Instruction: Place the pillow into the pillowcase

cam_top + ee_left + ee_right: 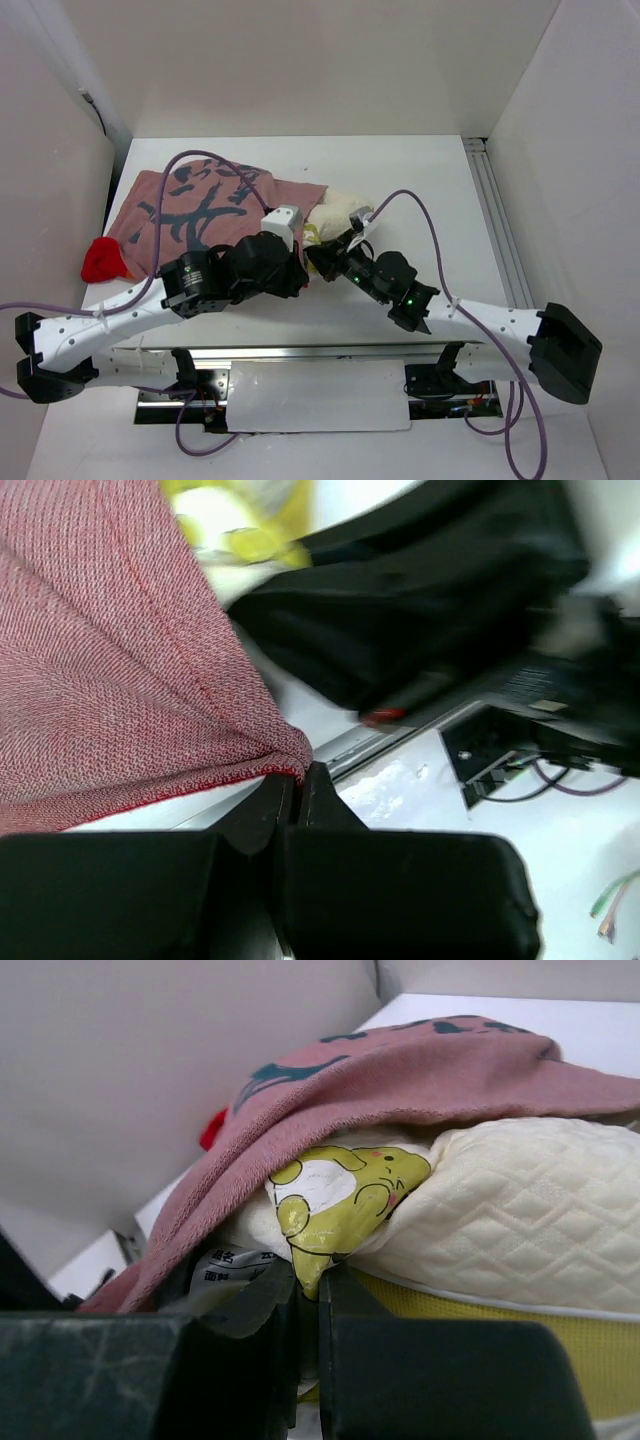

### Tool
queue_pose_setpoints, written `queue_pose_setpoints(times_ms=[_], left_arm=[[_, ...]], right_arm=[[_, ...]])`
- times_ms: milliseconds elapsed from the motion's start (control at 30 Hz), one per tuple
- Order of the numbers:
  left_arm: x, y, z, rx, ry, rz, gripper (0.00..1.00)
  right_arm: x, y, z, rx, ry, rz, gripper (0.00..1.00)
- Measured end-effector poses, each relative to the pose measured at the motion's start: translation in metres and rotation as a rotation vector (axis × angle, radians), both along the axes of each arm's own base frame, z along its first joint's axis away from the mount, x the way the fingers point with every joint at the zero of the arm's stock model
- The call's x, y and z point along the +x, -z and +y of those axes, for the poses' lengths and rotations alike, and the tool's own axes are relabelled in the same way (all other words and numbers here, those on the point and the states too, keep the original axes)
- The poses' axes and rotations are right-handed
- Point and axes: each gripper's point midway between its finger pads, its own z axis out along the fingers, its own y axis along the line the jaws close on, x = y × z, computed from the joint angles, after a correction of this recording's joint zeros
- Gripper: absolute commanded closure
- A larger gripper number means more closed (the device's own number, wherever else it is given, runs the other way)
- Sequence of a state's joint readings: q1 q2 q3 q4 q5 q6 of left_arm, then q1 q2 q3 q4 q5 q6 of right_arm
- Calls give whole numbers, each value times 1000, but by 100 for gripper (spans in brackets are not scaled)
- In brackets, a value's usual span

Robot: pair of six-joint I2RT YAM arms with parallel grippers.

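Note:
The pinkish-red pillowcase [205, 205] lies at the back left of the table, dark markings up. The cream quilted pillow [348, 212] pokes out of its right end. My left gripper [292, 262] is shut on the pillowcase's edge [285, 755], pinching a fold of the red fabric. My right gripper [320, 256] is shut on the pillow's corner at the yellow emblem [335, 1200]; the pillowcase [420, 1070] drapes over the pillow [530, 1210] above it. A white tag [225, 1265] shows beside the left finger.
A bright red part of the fabric [102, 260] sits at the table's left edge. White walls enclose the table [420, 180] on three sides. A metal rail [495, 215] runs along the right side. Both arms meet at the near middle.

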State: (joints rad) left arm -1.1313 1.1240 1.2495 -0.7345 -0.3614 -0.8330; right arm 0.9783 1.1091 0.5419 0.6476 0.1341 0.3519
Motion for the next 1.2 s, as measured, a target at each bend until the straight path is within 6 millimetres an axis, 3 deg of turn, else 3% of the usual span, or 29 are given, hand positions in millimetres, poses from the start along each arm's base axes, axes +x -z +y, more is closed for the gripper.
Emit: queue_pose_setpoints(times_ms=[67, 133, 267, 367, 400, 433, 467, 500, 533, 567, 700, 733, 833, 933, 1033, 1133, 1200], left_arm=[[-2, -13, -3, -8, 40, -23, 100], [-4, -18, -3, 2, 72, -31, 100], [-12, -16, -3, 37, 146, -25, 100], [-18, -13, -5, 51, 197, -18, 100], [-19, -11, -4, 59, 207, -16, 100], [-20, -9, -4, 71, 215, -13, 87], [-21, -7, -3, 81, 219, -7, 76], [-22, -3, -3, 92, 219, 3, 55], [-22, -1, -4, 100, 221, 9, 45], [-23, 2, -6, 100, 219, 19, 37], [-28, -2, -16, 56, 214, 33, 15], [-28, -2, -15, 56, 203, 35, 1], [-23, 0, -12, 69, 169, 32, 0], [-6, 1, -9, 91, 109, 33, 0], [31, 10, -5, 136, 8, 49, 0], [93, 27, 1, 211, -125, 75, 0], [145, 42, 1, 265, -207, 90, 2]], right_arm=[[3, 0, 9, 41, -19, 10, 100], [5, 13, 17, 36, -36, 37, 100], [8, 41, 25, -12, -53, 87, 100], [6, 56, 26, -22, -73, 107, 78], [4, 62, 25, -27, -88, 118, 65], [1, 67, 24, -31, -100, 130, 40], [-1, 69, 23, -29, -110, 140, 26], [-8, 73, 19, -47, -128, 153, 8], [-9, 73, 19, -48, -129, 154, 8], [-12, 72, 15, -54, -129, 164, 1], [-19, 76, -17, -117, -37, 251, 1], [-17, 77, -29, -136, 8, 276, 1], [-16, 88, -64, -205, 146, 361, 1], [-11, 100, -97, -255, 290, 428, 1], [1, 111, -126, -286, 424, 471, 1], [24, 114, -151, -304, 550, 507, 1], [47, 108, -164, -300, 619, 529, 1]])
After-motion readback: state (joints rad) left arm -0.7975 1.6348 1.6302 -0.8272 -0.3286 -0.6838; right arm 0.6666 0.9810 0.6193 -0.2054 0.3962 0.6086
